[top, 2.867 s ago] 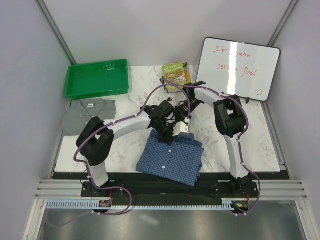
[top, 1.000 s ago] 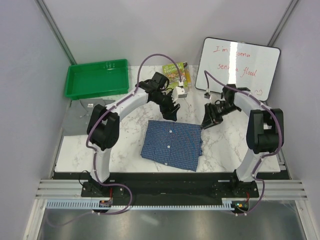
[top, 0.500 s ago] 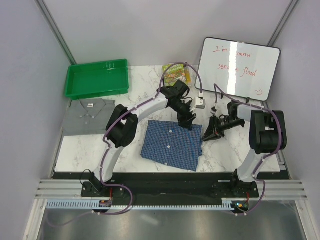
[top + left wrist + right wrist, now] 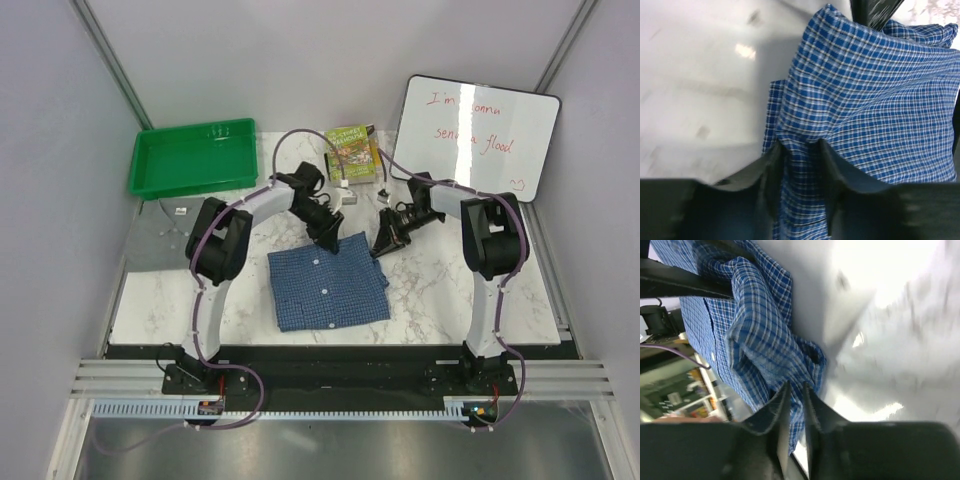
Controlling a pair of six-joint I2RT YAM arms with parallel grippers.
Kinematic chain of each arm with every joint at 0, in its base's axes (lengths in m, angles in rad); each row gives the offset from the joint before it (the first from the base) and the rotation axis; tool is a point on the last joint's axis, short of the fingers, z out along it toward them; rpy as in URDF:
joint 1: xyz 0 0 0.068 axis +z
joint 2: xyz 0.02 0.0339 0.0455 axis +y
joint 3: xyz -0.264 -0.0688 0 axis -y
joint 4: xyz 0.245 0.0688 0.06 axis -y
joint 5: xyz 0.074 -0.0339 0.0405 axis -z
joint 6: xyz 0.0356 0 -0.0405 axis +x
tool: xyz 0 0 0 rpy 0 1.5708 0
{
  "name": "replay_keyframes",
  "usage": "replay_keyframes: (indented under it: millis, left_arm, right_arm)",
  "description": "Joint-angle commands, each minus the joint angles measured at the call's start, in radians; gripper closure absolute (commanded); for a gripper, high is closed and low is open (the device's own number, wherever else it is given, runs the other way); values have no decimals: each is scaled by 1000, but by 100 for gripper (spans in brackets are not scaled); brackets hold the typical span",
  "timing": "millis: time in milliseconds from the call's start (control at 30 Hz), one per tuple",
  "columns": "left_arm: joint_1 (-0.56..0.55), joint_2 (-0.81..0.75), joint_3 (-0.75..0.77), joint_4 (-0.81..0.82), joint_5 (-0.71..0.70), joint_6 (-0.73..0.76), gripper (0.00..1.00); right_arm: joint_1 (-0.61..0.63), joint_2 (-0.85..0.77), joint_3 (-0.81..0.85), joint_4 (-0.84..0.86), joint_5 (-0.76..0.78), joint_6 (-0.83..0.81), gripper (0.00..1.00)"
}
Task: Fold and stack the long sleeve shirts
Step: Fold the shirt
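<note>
The blue checked long sleeve shirt (image 4: 325, 285) lies folded, buttons up, on the marble table (image 4: 450, 290). My left gripper (image 4: 328, 240) is at its far edge near the middle, and my right gripper (image 4: 381, 246) is at the far right corner. In the left wrist view the left gripper (image 4: 800, 150) has checked cloth (image 4: 865, 110) bunched between its fingers. The right wrist view shows the right gripper (image 4: 796, 390) pinching a fold of the shirt's rumpled edge (image 4: 765, 335). The grey long sleeve shirt (image 4: 150, 240) lies folded at the table's left edge.
A green plastic tray (image 4: 193, 157) stands at the back left. A small book (image 4: 352, 150) lies at the back middle. A whiteboard (image 4: 475, 135) with red writing leans at the back right. Both arms reach in over the table's middle.
Both grippers have come to the blue shirt's far edge and closed on it. The shirt has shifted left and turned a little. The left arm has swung back to the left.
</note>
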Motion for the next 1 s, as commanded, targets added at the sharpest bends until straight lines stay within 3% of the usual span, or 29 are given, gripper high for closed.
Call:
replay_keyframes:
  millis: [0,33,133,233,633,967]
  left_arm:
    - [65,-122,-37,51,11,-114,50]
    - [67,-128,-30,51,31,-107,42]
    - [56,-127,19,44,44,-88,32]
    - [39,-91,87,41,42,-73,27]
    - [-25,-4,167,19,24,36,18]
    - [-34,35,180,13,30,64,16]
  right_arm:
    - [-7,8,116,-19,22,-23,71]
    - [-12,-18,109,-25,24,-28,68]
    - [-18,-84,52,-22,19,-28,61]
    - [-12,-118,1,-6,1,-1,58]
    - [15,-101,-65,-8,-18,-17,57]
    - [45,-93,-91,-9,-21,-28,64]
